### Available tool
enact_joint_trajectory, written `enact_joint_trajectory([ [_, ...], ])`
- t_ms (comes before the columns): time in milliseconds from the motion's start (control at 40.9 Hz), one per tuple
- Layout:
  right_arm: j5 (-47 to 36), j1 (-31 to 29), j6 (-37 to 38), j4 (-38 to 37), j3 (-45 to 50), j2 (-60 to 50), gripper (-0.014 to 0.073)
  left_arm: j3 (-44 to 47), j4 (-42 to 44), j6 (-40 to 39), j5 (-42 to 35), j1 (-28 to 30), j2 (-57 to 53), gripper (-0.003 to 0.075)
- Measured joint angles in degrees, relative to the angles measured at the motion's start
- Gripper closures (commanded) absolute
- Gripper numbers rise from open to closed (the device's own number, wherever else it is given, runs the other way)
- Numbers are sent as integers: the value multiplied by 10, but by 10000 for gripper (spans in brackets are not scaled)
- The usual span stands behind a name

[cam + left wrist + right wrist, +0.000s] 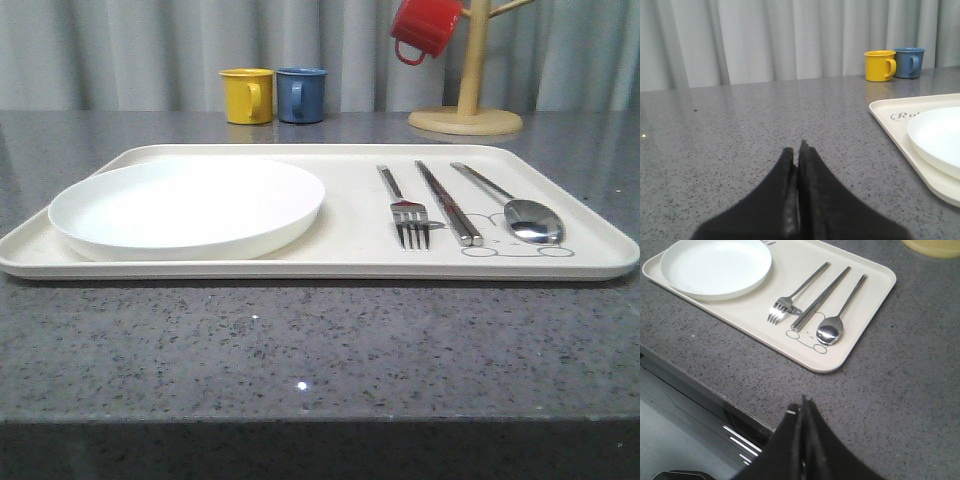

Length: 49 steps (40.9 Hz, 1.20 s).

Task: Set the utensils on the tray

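Lying side by side on the tray (600,250), the fork (405,205), chopsticks (448,203) and spoon (520,208) pointed handles away from the robot. Both the left gripper (798,150) and right gripper (802,407) sat clenched and empty off the tray, the right one nearer, so the job looked done.

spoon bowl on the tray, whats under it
The spoon bowl lies on the tray's grey bear drawing, covering part of its head. The outline shows around the bowl; whatever is drawn beneath it is hidden.
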Motion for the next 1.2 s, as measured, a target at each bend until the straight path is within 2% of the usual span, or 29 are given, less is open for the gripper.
enact_joint_trajectory([
  [171,-1,-16,0,0,10,-15,662,0,0,0,0,0,0,738],
  [294,-35,-82,0,-4,52,-52,662,0,0,0,0,0,0,738],
  [563,-272,-218,0,-6,244,-162,662,0,0,0,0,0,0,738],
  [905,-517,-230,0,23,424,-187,662,0,0,0,0,0,0,738],
  [1199,-543,-230,0,26,430,-187,662,0,0,0,0,0,0,738],
])
